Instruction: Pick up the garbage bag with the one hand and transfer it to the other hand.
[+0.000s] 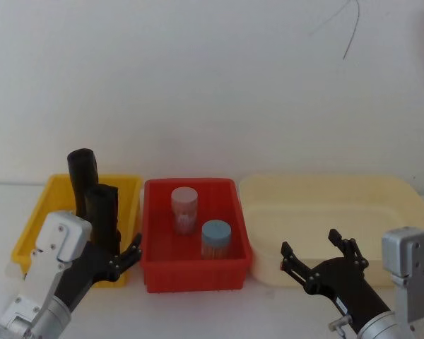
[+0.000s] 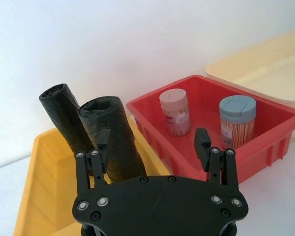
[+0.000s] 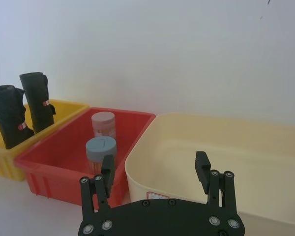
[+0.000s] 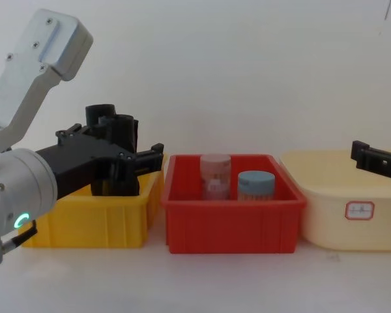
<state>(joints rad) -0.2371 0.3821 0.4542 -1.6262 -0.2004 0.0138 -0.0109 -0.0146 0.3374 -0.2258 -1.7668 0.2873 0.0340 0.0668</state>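
Left gripper (image 2: 153,140): left of red bin (image 1: 198,275), at front edge of yellow bin (image 1: 32,236), jaws spread, gripping nothing. Right gripper (image 1: 311,244): right of red bin, before cream tub (image 1: 325,212), jaws spread, empty. Garbage bag (image 2: 110,137): black roll upright in yellow bin, left of red bin, just ahead of left gripper, taller than bin wall. Second black roll (image 2: 64,115) behind it, leaning. Inside red bin: blue-lidded jar (image 1: 215,240) toward front, pink-lidded jar (image 1: 184,210) behind.
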